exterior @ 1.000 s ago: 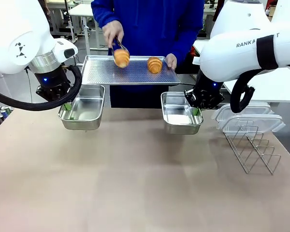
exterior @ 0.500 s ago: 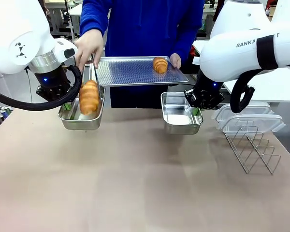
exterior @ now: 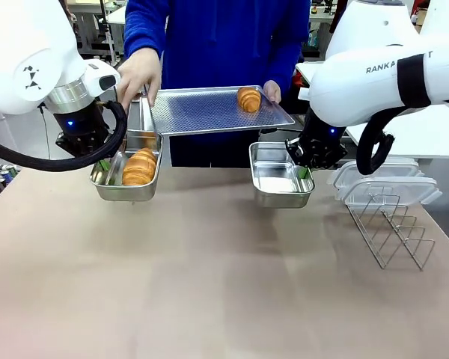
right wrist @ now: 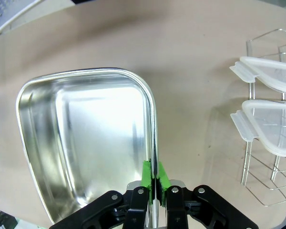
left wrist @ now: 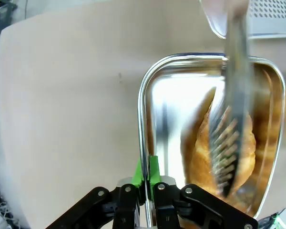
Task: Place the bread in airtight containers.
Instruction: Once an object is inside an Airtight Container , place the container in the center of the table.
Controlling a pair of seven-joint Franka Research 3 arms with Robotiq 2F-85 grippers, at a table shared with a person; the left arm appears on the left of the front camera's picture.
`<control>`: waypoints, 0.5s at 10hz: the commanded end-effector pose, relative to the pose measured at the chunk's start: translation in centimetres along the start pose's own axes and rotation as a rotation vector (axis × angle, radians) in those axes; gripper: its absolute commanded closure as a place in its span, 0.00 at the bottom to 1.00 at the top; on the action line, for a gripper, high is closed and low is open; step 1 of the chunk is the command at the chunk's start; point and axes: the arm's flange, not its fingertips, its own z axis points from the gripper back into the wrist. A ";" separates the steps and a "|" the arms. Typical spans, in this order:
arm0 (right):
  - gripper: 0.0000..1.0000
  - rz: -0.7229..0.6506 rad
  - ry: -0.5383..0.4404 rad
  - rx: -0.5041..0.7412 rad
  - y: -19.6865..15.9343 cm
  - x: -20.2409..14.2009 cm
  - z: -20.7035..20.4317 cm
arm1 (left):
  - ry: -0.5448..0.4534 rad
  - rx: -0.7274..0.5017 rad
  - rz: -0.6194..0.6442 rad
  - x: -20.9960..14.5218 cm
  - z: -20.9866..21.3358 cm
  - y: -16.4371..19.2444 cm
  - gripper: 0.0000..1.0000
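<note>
First roll (exterior: pixel 140 166) has just been dropped off the perforated tray (exterior: pixel 202 114) into the left tin (exterior: pixel 124 191) by the person's tongs (left wrist: pixel 233 95). Second roll (exterior: pixel 248 99) is left on the tray, and the right tin (exterior: pixel 278 179) is empty. Tin rims are pinched tight by the left gripper (left wrist: pixel 148 172) and right gripper (right wrist: pixel 154 177). Judged half done, with the lids (exterior: pixel 385 183) not yet fitted.

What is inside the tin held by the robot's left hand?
One bread roll lies inside the tin, tongs over it. The floor under the roll is covered.
</note>
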 end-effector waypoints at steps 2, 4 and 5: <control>0.95 -0.010 -0.009 -0.003 0.2 -0.1 0.2 | -0.009 -0.003 0.000 0.2 0.4 -0.1 0.95; 0.95 -0.010 -0.009 -0.003 0.2 -0.1 0.2 | -0.009 -0.003 0.000 0.2 0.4 -0.1 0.95; 0.95 -0.010 -0.009 -0.003 0.2 -0.1 0.2 | -0.009 -0.003 0.000 0.2 0.4 -0.1 0.95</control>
